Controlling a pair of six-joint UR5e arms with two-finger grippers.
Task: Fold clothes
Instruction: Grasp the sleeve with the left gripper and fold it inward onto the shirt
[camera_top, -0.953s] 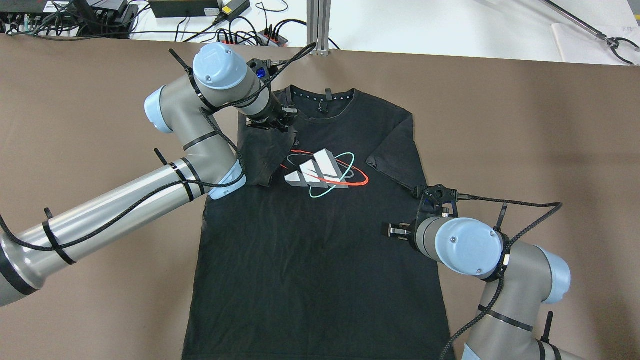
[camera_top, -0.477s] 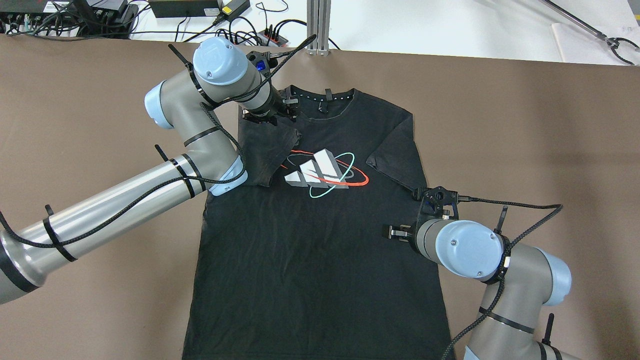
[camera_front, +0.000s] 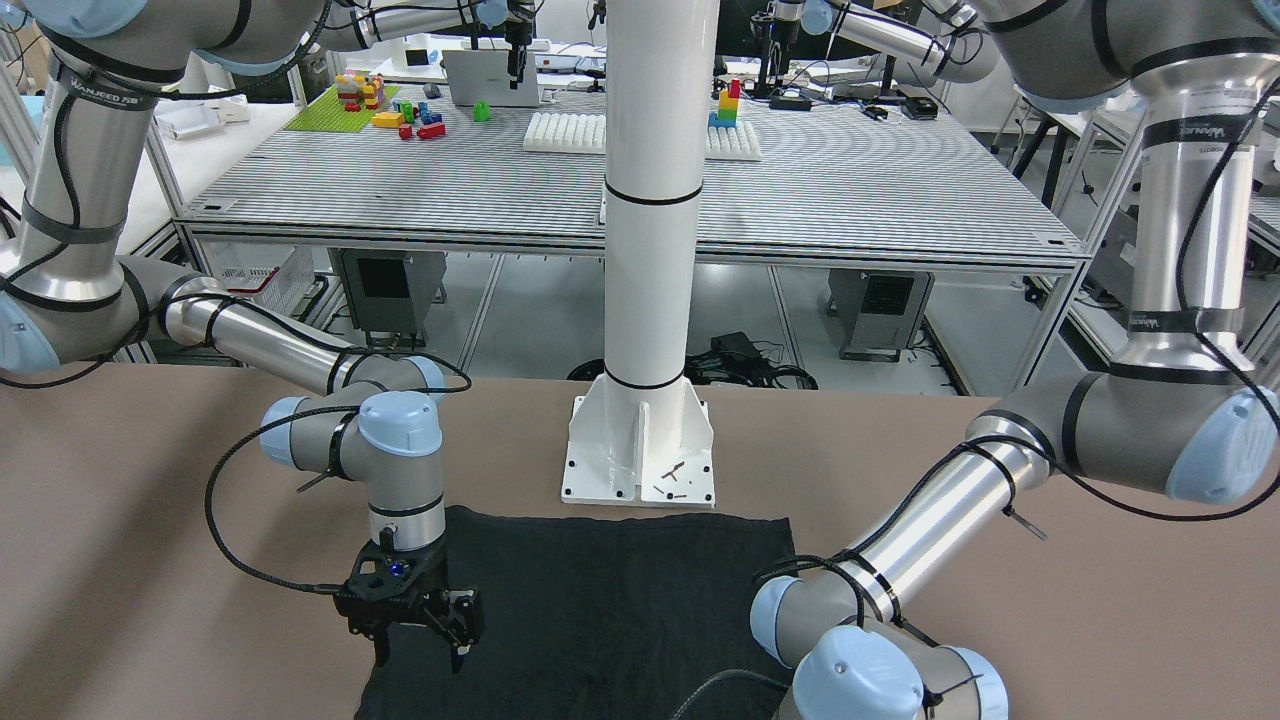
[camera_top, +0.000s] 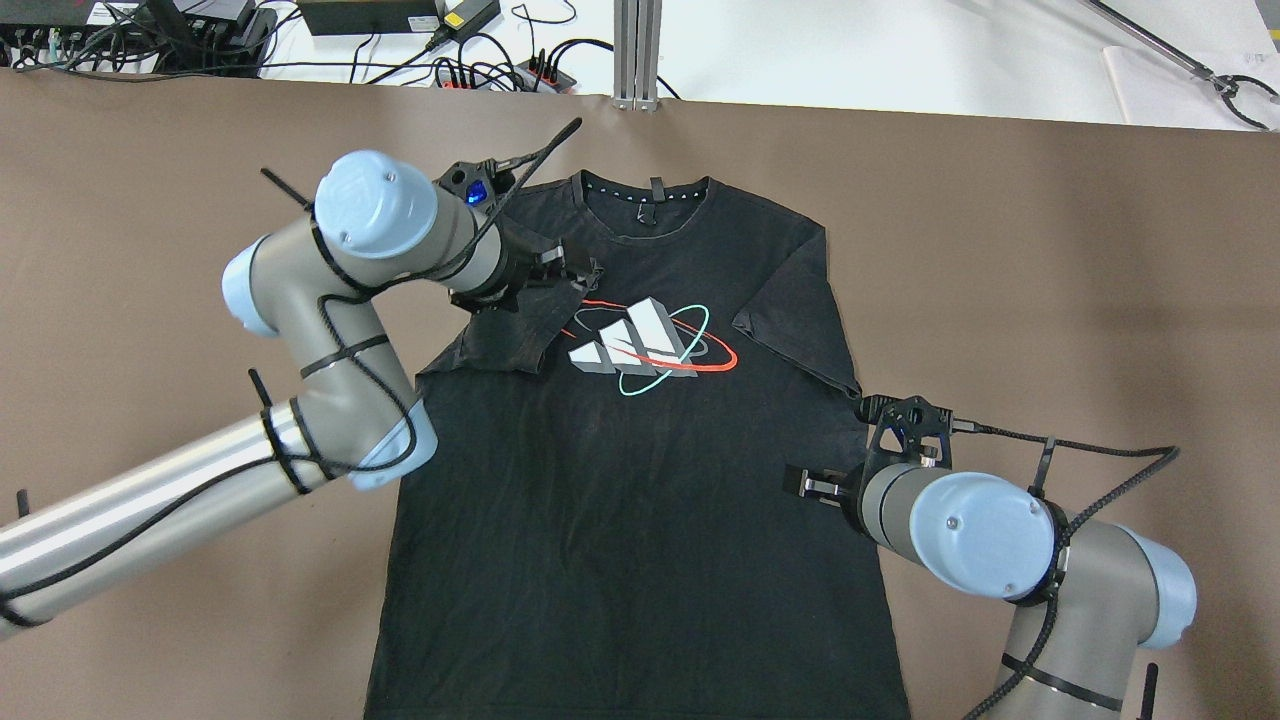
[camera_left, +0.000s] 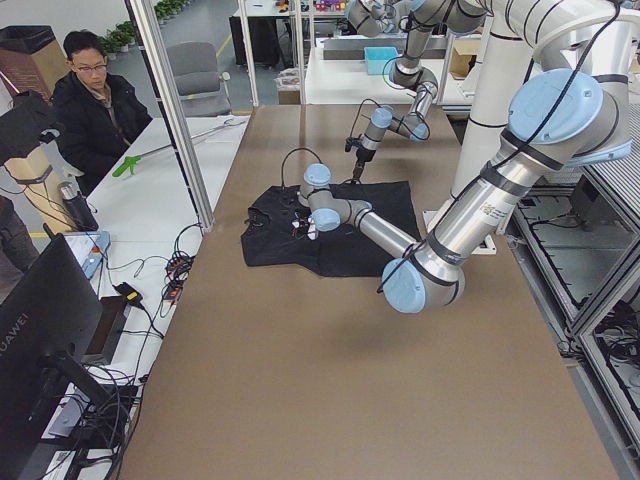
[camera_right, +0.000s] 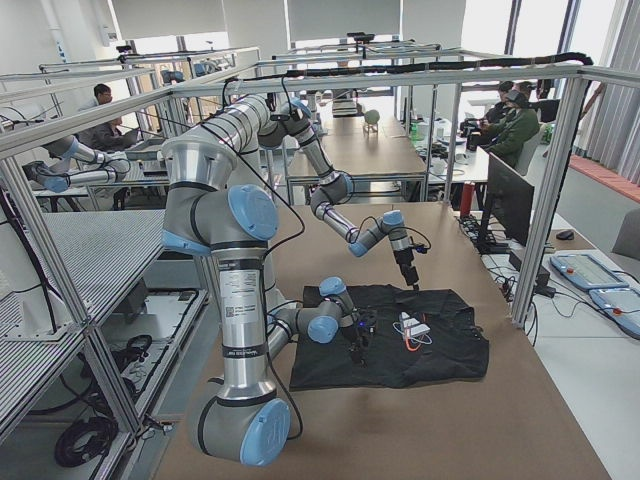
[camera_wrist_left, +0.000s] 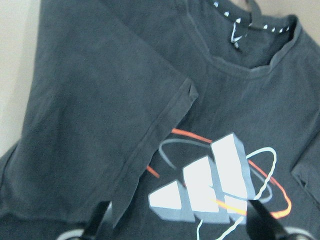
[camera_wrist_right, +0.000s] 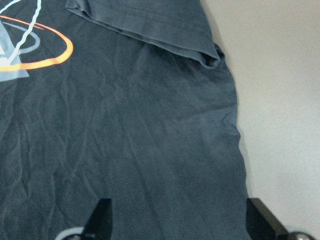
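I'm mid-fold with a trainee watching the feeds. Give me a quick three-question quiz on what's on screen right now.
1. True or false: the left gripper is shut on the T-shirt.
2. The sleeve below the left gripper is: A, spread straight out sideways; B, folded in over the chest, its hem reaching the logo; C, bunched into a ball.
3. Fill in: the right gripper hangs over the T-shirt's side edge with its jaws ___.

Key: 1 false, the left wrist view shows the fingers apart with nothing between them; 2 B; 3 open.
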